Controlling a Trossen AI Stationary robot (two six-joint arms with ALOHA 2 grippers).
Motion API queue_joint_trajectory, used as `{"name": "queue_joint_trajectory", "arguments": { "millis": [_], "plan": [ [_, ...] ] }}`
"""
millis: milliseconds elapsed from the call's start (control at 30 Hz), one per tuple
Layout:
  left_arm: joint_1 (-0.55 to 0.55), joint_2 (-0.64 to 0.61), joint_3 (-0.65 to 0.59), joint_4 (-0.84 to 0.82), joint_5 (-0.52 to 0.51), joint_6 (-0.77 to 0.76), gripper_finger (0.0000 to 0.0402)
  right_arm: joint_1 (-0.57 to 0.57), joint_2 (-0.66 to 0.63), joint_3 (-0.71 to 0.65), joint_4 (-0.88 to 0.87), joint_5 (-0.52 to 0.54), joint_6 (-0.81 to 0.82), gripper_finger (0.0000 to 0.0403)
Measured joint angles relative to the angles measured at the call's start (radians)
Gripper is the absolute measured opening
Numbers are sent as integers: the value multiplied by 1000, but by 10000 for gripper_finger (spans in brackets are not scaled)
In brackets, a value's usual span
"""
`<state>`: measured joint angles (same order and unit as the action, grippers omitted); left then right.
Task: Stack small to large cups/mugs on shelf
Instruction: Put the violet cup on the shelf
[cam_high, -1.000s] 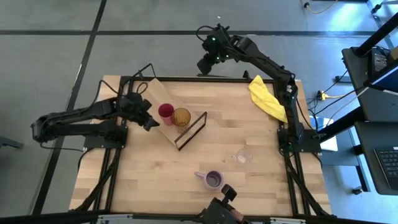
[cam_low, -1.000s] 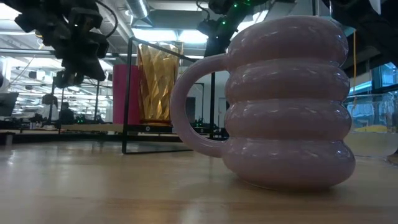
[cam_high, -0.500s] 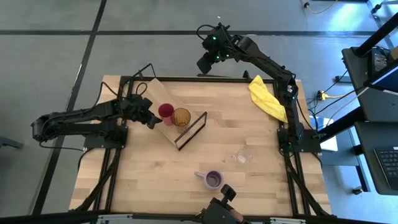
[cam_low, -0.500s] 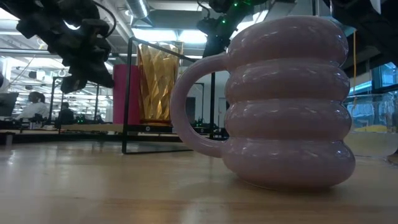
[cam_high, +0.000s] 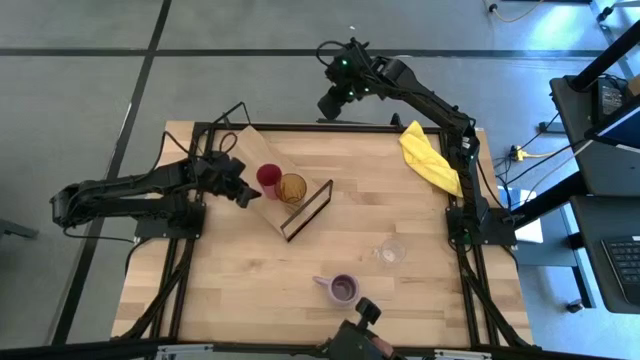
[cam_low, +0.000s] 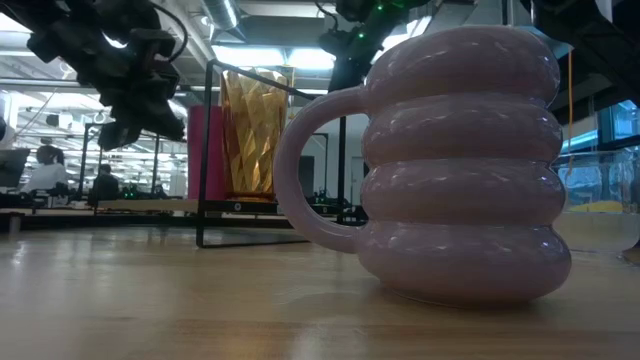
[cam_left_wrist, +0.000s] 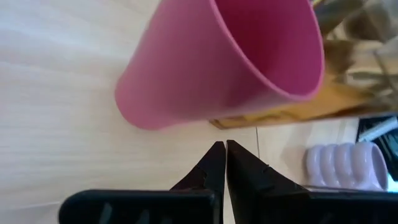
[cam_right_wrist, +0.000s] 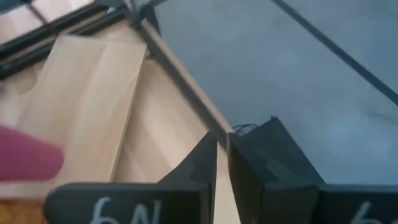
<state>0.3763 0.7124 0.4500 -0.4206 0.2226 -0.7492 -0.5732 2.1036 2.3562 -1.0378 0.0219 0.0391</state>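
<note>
The red cup (cam_high: 267, 179) and the amber tumbler (cam_high: 291, 187) stand upright side by side on the light-brown shelf board (cam_high: 255, 145), just before its black wire frame (cam_high: 308, 209). My left gripper (cam_high: 241, 191) is shut just left of the red cup (cam_left_wrist: 230, 62). In the left wrist view a strip of board shows between its tips (cam_left_wrist: 224, 148) and the cup. The purple mug (cam_high: 342, 289) and the clear glass (cam_high: 391, 251) stand on the table nearer the front. My right gripper (cam_high: 333, 102) is shut, beyond the table's far edge.
A yellow cloth (cam_high: 430, 155) lies at the table's far right. In the low view the purple mug (cam_low: 460, 160) fills the foreground, with the clear glass (cam_low: 600, 200) behind it on the right. People show in the room beyond (cam_low: 45, 170).
My left gripper, still shut, has moved a little toward the red cup and now stands close beside it. The red cup has shifted slightly toward the amber tumbler; the tumbler, the mug and the glass stand where they were.
</note>
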Motion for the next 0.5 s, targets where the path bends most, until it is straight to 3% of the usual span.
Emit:
{"name": "queue_joint_trajectory", "arguments": {
  "millis": [233,400,500],
  "plan": [
    [0,-69,1,-10,50,36,8,1,-38,-1,-48,-217,-69,40],
    [-38,-176,30,-25,49,45,8,-5,-97,-1,-104,-378,-24,42],
    [-87,-227,69,-45,17,40,8,-13,-139,-1,-183,-382,-19,56]
  ]
}}
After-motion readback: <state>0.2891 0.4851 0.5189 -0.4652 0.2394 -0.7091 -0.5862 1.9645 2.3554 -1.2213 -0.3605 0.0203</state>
